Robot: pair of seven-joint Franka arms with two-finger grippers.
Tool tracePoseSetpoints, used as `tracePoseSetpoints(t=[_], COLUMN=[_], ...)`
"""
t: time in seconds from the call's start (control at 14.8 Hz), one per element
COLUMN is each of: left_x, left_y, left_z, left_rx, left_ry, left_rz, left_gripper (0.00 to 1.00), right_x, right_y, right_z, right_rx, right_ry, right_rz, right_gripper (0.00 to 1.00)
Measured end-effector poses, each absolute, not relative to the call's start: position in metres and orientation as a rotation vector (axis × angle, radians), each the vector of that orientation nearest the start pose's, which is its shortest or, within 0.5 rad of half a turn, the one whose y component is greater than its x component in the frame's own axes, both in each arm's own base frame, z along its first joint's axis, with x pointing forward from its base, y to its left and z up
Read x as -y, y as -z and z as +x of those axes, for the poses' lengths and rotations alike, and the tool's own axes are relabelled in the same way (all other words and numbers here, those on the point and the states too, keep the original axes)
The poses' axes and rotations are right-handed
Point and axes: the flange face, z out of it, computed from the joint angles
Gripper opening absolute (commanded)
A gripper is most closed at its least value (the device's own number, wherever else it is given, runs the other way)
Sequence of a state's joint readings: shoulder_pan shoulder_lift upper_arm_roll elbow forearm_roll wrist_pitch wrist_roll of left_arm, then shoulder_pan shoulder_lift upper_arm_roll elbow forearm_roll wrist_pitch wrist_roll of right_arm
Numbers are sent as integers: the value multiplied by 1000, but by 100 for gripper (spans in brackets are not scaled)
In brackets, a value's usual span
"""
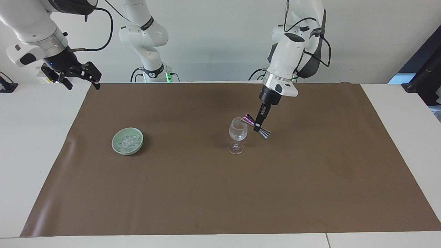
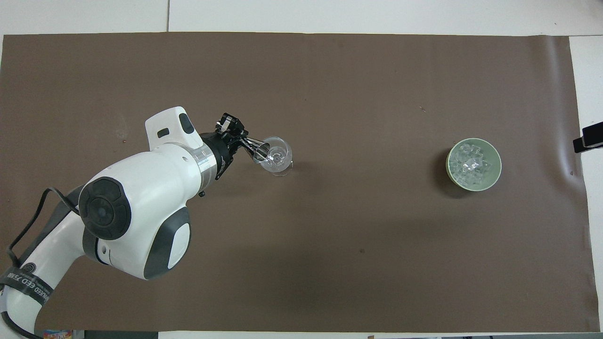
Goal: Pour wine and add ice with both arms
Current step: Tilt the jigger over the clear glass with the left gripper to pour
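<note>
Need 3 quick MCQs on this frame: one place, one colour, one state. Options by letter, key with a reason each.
1. Where is the ice?
A. in the bowl
B. in the wine glass
C. loose on the mat

2. What colour is the bowl?
A. red
B. pale green
C. black

3. What is the left gripper doing?
A. hanging open over the bowl
B. resting on the mat
C. holding a tilted jigger at the glass rim

Key:
1 A, the cubes sit inside the bowl.
2 B, its rim is pale green.
3 C, the jaws are shut on the jigger, its mouth tipped over the wine glass.
</note>
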State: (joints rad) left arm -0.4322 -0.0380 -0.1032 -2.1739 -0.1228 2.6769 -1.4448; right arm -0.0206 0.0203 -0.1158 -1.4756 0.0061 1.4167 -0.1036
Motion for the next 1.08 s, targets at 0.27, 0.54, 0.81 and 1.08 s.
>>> tracePoseSetpoints(t=[0.27, 0.54, 0.81, 1.08], left_x=[298, 310, 317, 325], left_y=[-479, -482, -479, -479], left_z=[490, 485, 482, 478], left_rx=[1739, 1707, 1636, 1581], left_ry=[547, 673, 810, 914], left_rz=[-3122, -3085, -3037, -2974], left_gripper=[0, 0, 0, 0], right_x=[73, 73, 73, 73], right_y=[-645, -645, -645, -645], right_z=[540, 540, 540, 540], right_rx=[-50, -50, -50, -50], right_ry=[-122, -122, -122, -122], right_rz=[-3126, -3126, -3126, -3126], right_gripper=[100, 100, 100, 100])
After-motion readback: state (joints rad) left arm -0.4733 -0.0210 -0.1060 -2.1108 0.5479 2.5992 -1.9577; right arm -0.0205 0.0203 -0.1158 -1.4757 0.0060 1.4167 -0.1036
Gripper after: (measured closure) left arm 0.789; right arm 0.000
